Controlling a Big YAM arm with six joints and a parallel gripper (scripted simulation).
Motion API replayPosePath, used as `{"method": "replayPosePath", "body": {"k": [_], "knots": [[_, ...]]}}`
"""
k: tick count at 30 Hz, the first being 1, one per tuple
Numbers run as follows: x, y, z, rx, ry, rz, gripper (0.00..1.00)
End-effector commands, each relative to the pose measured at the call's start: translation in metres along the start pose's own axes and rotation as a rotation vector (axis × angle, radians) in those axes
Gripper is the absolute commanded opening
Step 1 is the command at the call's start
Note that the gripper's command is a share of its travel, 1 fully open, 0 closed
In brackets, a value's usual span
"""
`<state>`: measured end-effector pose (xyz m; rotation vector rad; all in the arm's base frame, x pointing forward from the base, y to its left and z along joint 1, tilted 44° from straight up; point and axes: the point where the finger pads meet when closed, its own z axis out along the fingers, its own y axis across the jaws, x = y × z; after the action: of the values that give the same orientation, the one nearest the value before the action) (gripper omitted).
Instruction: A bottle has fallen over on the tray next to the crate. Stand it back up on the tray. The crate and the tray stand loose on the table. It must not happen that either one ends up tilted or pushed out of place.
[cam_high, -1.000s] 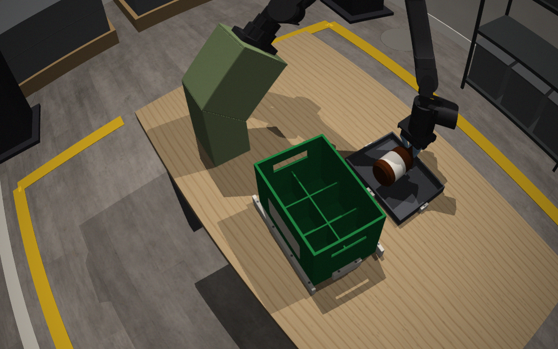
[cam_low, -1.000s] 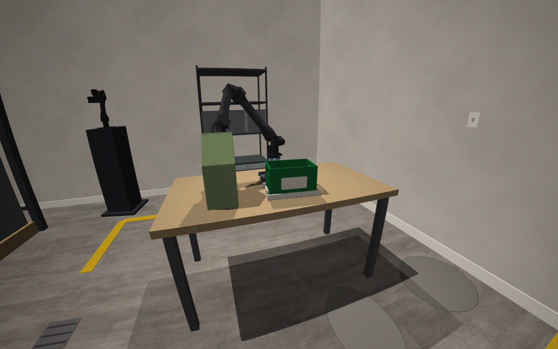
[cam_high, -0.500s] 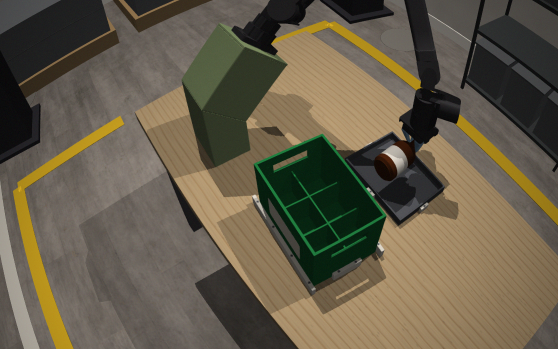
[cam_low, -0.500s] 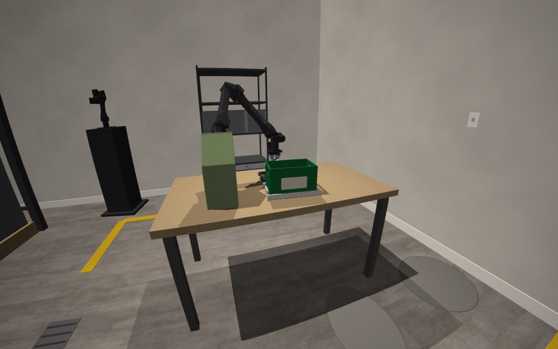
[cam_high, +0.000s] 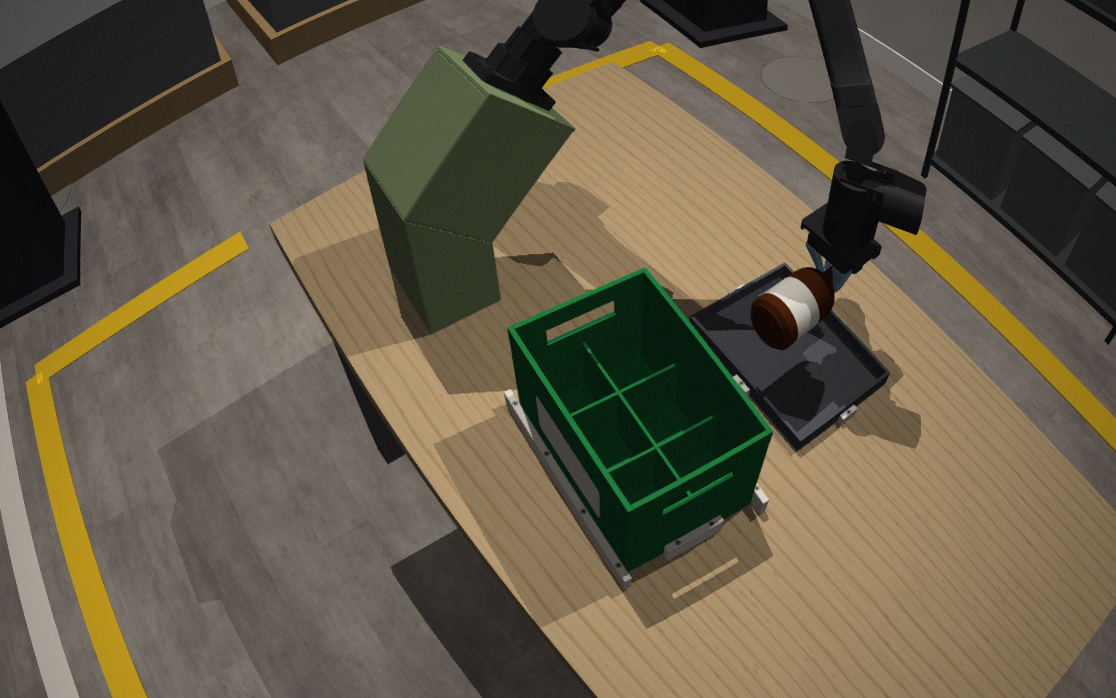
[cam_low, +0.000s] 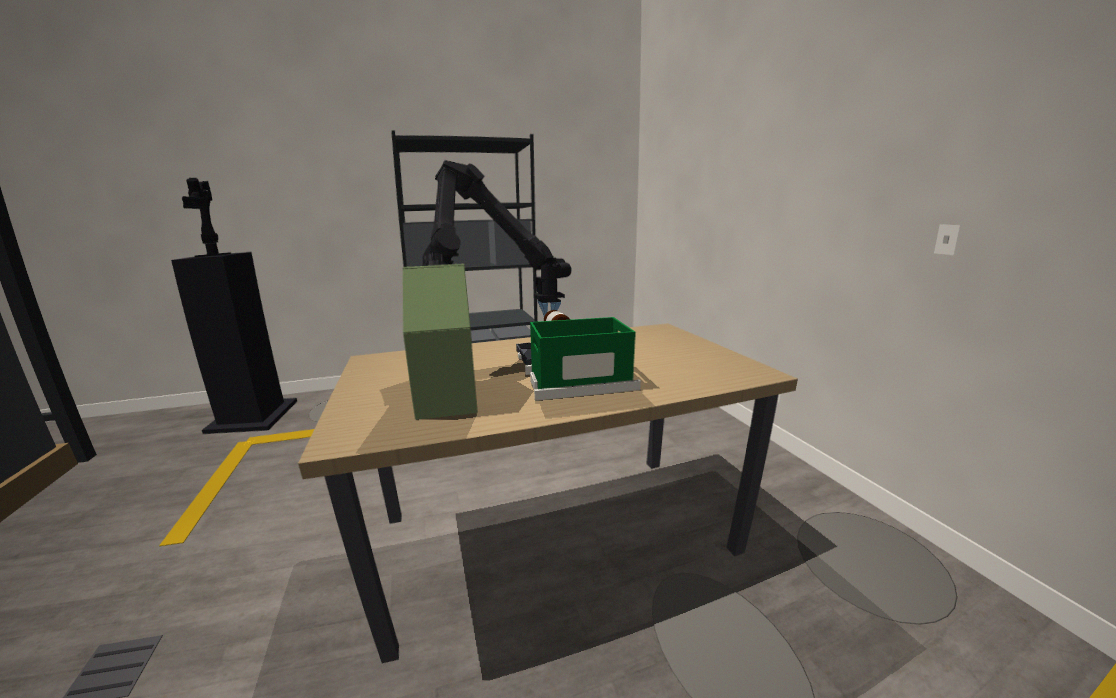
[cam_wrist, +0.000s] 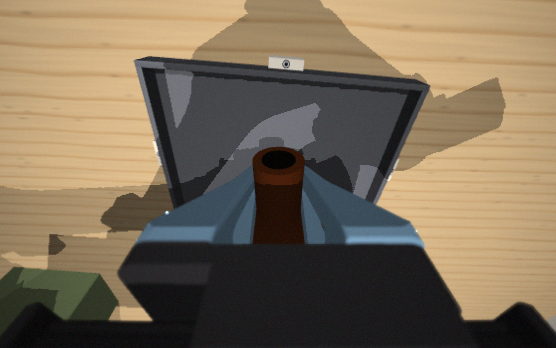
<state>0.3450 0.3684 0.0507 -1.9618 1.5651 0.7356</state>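
Note:
A brown bottle with a white label hangs lying on its side in the air above the dark grey tray. My gripper is shut on the bottle's neck, and the bottle's base points toward the green crate. In the wrist view the neck sits between the blue fingers, with the open mouth facing the camera. In the exterior view the gripper and bottle show just above the crate's far rim.
The crate has several empty compartments and sits on a grey base plate beside the tray. A tall olive-green box stands at the table's far left. A black shelf stands behind the table.

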Motion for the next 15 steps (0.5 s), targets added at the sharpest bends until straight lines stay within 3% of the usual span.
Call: {"method": "replayPosePath", "body": {"k": [1,15], "knots": [[0.004,-0.007,-0.022,0.03,-0.002,0.003,0.0],[0.002,-0.009,-0.046,0.034,-0.003,-0.001,0.0]]}}
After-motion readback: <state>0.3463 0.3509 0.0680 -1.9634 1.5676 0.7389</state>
